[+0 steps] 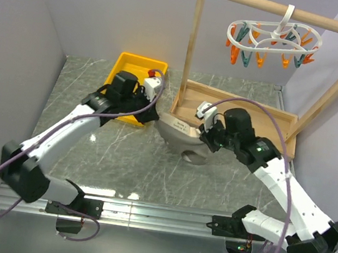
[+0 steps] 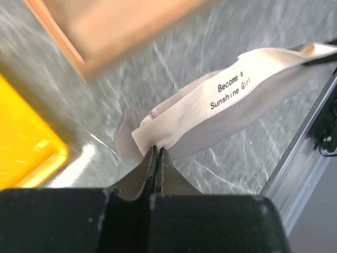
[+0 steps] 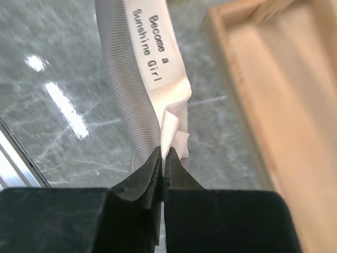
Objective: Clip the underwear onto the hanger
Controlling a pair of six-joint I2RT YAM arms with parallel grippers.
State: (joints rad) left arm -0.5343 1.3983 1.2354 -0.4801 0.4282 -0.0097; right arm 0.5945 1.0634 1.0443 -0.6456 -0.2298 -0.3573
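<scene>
Underwear [image 1: 183, 138] is held low over the table [image 1: 120, 157], left claw [image 2: 156, 152] clamped on one end of its waistband [image 2: 231, 89] and right claw [image 3: 163, 154] clamped on the other; grasp step judged complete, next move requires raising it to a clothespin [image 1: 258, 58] on the hanger [image 1: 273, 37], well above.
</scene>
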